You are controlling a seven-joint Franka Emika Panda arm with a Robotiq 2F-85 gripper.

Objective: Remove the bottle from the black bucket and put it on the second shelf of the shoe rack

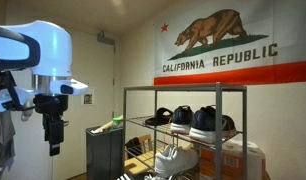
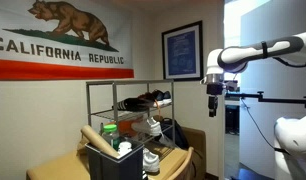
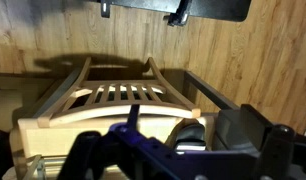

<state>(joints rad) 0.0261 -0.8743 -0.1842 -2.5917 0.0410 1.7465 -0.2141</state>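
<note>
Stretched out level and high in an exterior view as a white arm [image 2: 258, 50], bent down at the wrist to hang the dark end effector [image 2: 214, 106] vertically. Shown in the wrist view with fingers [image 3: 177, 14] spread wide, gripping nothing.

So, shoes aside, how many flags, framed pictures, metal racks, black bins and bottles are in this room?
flag: 1
framed picture: 1
metal rack: 1
black bin: 1
bottle: 1, at the top of the bin
Total: 5
</note>
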